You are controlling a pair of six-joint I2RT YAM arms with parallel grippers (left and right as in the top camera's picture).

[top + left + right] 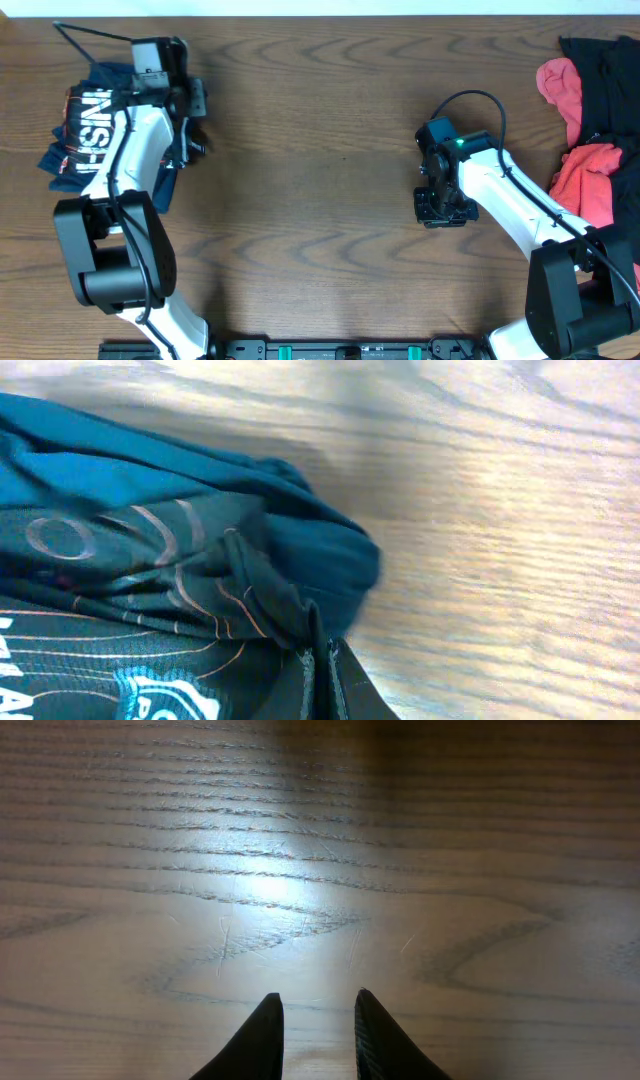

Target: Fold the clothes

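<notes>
**Left pinch on the stacked jersey, right side idle**

My left gripper [322, 678] is closed tight on a ridge of the black jersey [150, 660], which lies with the navy garment [320, 565] at the overhead view's upper left; I judge I'm neatening that stack. My right gripper [315, 1040], narrowly parted and empty, hovers over the table [320, 220]. Next it should reach for the coral-red pile [590, 175] at the right edge.

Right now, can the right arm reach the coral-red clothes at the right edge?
Probably yes: the right pincer is open and empty, with only bare table between it and the coral-red clothes.
</notes>
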